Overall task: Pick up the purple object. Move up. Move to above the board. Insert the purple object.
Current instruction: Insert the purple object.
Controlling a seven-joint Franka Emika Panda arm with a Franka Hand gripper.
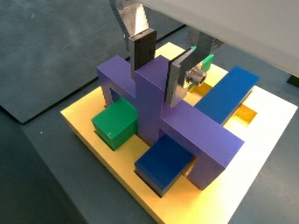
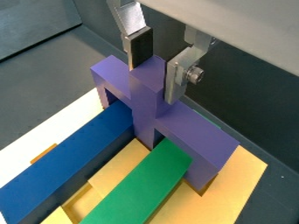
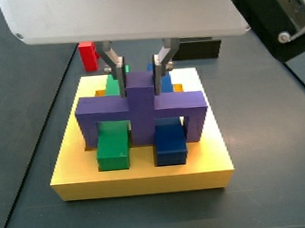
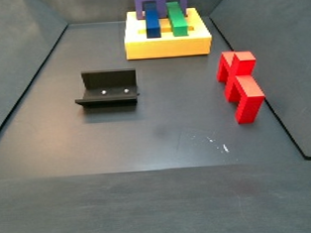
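Observation:
The purple object point(image 1: 176, 122) point(image 2: 152, 96) stands on the yellow board point(image 1: 82, 114) point(image 3: 141, 177), its crossbar bridging a green bar point(image 2: 140, 188) and a blue bar point(image 2: 70, 162) set in the board's slots. Its legs rest down at the board's top in a side view point(image 3: 140, 102). My gripper point(image 1: 160, 79) point(image 2: 156, 79) point(image 3: 140, 69) hangs over the board, one finger on each side of the purple central stub, shut on it. In the far side view the purple object point(image 4: 160, 1) and the board point(image 4: 167, 46) sit at the top edge, with the gripper out of view.
One red block stands on the dark floor to the right of the board. The fixture point(image 4: 109, 89) stands on the floor nearer the left wall. A red block point(image 3: 90, 54) shows behind the board.

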